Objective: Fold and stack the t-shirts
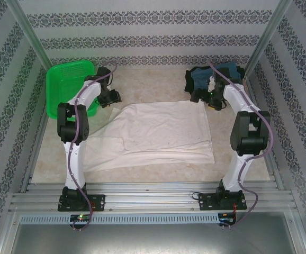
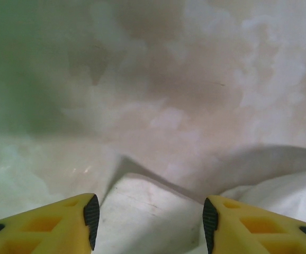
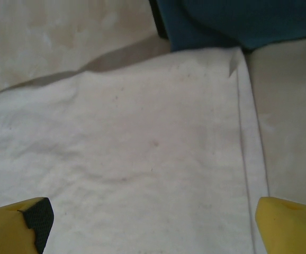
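— White t-shirt point(image 1: 163, 132), that is what covers the middle of the table point(image 1: 158, 173). It lies spread out flat, wrinkled in places, with 1 flap angling off toward the near left.

— And the 2 arms?

— Both reach to the shirt's far edge. The left gripper point(image 1: 110, 98) sits low at the far left corner of the cloth, just beside the green basket point(image 1: 63, 79), which stands in the table's far left corner.

— Has it got hold of anything?

— Not that I can see. From its wrist, a raised fold of the white cloth sits between the yellow fingers point(image 2: 47, 227). The black pads stand apart on either side of the fold, so the grip looks released, not clamped.

— The other 1?

— The right gripper point(image 1: 212, 103) hangs over the shirt's far right corner. Its fingers point(image 3: 20, 219) are spread wide, with flat white cloth and the hem below them. It grasps nothing.

— Where are the other shirts?

— A dark teal-blue t-shirt point(image 1: 206, 79) is bunched near the table's far right corner, just past the right gripper. Its near edge meets the white shirt's far hem. Something black point(image 1: 189, 79) shows at its left side, but I cannot tell whether that is a separate shirt.
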Available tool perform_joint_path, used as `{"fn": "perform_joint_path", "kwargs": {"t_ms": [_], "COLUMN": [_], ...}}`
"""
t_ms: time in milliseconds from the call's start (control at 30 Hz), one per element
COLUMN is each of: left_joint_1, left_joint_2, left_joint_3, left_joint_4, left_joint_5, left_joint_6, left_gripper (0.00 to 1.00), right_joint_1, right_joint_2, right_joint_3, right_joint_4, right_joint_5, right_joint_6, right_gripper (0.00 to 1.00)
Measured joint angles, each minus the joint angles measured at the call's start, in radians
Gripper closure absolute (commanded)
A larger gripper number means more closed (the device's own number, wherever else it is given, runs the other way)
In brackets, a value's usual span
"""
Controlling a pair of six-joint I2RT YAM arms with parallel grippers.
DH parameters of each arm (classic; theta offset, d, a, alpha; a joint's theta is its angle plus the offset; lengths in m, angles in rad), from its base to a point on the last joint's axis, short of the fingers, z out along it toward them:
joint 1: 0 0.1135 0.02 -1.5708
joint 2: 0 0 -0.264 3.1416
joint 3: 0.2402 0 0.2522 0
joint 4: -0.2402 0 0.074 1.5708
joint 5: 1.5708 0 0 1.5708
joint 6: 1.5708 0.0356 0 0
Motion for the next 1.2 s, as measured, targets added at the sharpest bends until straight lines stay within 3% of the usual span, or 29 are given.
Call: {"fn": "perform_joint_path", "kwargs": {"t_ms": [233,433,800,1033,1200], "left_joint_1": [-0.004,-0.016,-0.021,-0.021,-0.021], "left_joint_2": [0.034,0.069,0.084,0.089,0.057], "left_joint_3": [0.002,0.016,0.046,0.097,0.092], "left_joint_4": [-0.022,-0.026,-0.064,-0.089,-0.089], "left_joint_5": [-0.002,0.003,-0.011,-0.056,-0.079], "left_joint_6": [0.019,0.03,0.048,0.056,0.056], "left_gripper": [0.5,0.62,1.0,1.0,1.0], "right_joint_1": [-0.008,-0.008,-0.007,-0.007,-0.005], "right_joint_2": [0.159,0.266,0.341,0.397,0.427], "right_joint_3": [0.17,0.29,0.393,0.463,0.512], "right_joint_4": [-0.007,-0.027,-0.06,-0.096,-0.123], "right_joint_5": [-0.004,-0.009,-0.01,0.017,0.032], "right_joint_6": [0.0,0.0,0.0,-0.002,-0.024], "right_gripper": [0.03,0.04,0.04,0.07,0.14]}}
